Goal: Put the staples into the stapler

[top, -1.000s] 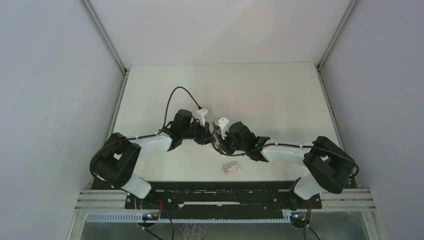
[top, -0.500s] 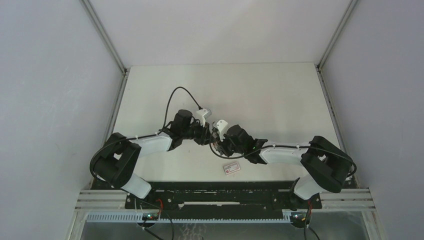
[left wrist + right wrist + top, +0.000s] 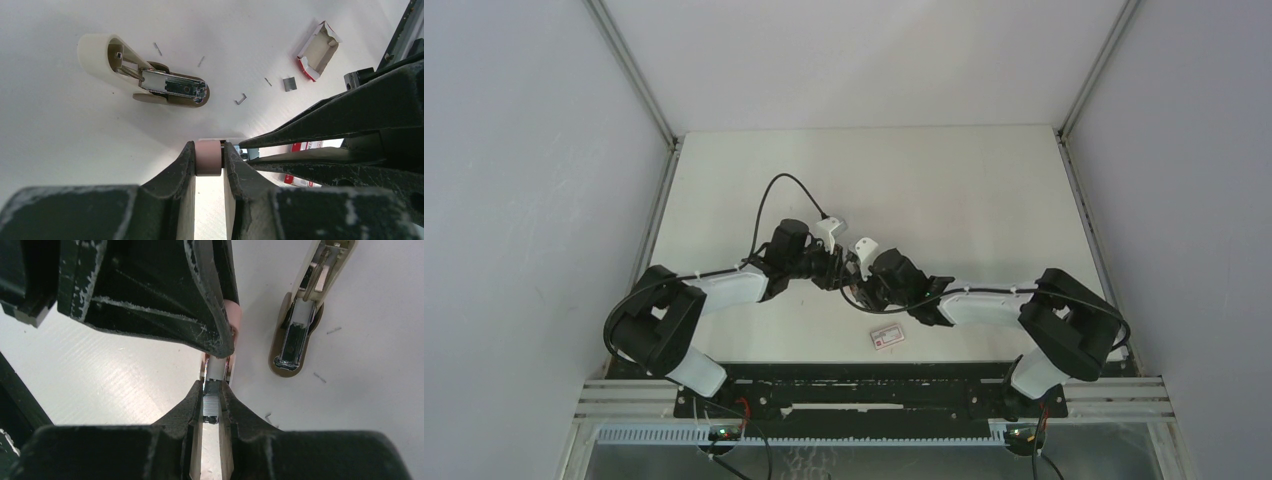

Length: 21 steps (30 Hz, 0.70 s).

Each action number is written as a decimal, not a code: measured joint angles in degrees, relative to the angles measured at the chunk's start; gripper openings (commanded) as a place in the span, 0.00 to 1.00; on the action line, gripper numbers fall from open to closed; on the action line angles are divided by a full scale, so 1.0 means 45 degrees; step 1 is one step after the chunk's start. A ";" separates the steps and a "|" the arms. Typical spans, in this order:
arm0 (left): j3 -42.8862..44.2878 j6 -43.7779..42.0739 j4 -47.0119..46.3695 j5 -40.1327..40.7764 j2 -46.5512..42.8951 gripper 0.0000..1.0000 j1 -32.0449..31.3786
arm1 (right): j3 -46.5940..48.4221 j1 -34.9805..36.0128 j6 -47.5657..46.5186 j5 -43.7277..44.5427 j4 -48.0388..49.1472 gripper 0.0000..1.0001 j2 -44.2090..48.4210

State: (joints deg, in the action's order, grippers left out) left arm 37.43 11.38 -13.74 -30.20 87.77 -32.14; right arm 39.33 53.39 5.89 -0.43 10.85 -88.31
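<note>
In the left wrist view my left gripper is shut on the pink stapler and holds it above the table. In the right wrist view my right gripper is shut on the silvery staples. The front of the strip sits at the mouth of the stapler's open metal channel. The stapler's pink body shows behind a left finger. In the top view the left gripper and the right gripper meet tip to tip at the table's middle.
A cream stapler lies open on the table beyond the grippers; it also shows in the right wrist view. Loose staples and a small grey staple block lie nearby. An open white-and-red box lies farther off. A labelled box lies near the front edge.
My right arm has moved a little left, bringing its gripper closer against the left gripper. The left arm has stayed still.
</note>
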 measured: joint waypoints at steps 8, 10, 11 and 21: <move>0.0000 0.0000 0.0000 0.0005 0.0000 0.03 0.0000 | 0.0350 0.0053 0.0364 0.0243 -0.0097 0.12 -0.0330; 0.0000 0.0000 -0.0005 0.0000 0.0000 0.03 0.0000 | 0.0350 0.0073 0.0413 0.0316 -0.0141 0.12 -0.0364; 0.0000 0.0005 0.0000 0.0005 0.0000 0.03 0.0000 | 0.0355 0.0073 0.0423 0.0345 -0.0170 0.12 -0.0379; 0.0000 0.0000 0.0000 0.0005 0.0000 0.02 0.0000 | 0.0515 0.0078 0.0495 0.0544 -0.0457 0.11 -0.0602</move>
State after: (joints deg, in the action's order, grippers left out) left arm 37.43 11.38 -13.74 -30.17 87.77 -32.14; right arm 41.65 53.74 8.12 2.02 8.80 -91.02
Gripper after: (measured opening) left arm 0.245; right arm 0.122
